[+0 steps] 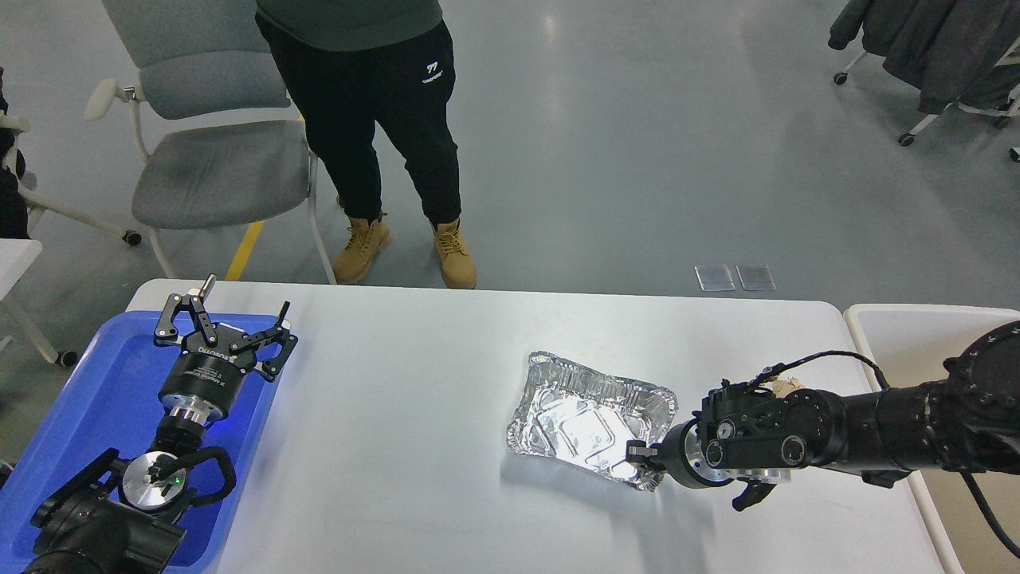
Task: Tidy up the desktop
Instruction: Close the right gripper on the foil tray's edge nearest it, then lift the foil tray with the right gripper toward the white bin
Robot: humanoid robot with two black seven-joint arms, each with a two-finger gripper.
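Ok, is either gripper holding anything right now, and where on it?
The right gripper is at the foil tray, at its near right rim; the rim is clamped between its fingers. The left gripper is open and empty.

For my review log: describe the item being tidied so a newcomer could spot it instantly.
On the white desktop, look right of centre, just ahead of the right gripper. There lies a crumpled foil tray. It is the only shiny silver tray, unlike the blue plastic tray at left.

Black jointed arms [876,434] with silver wrist rings, looping black cables
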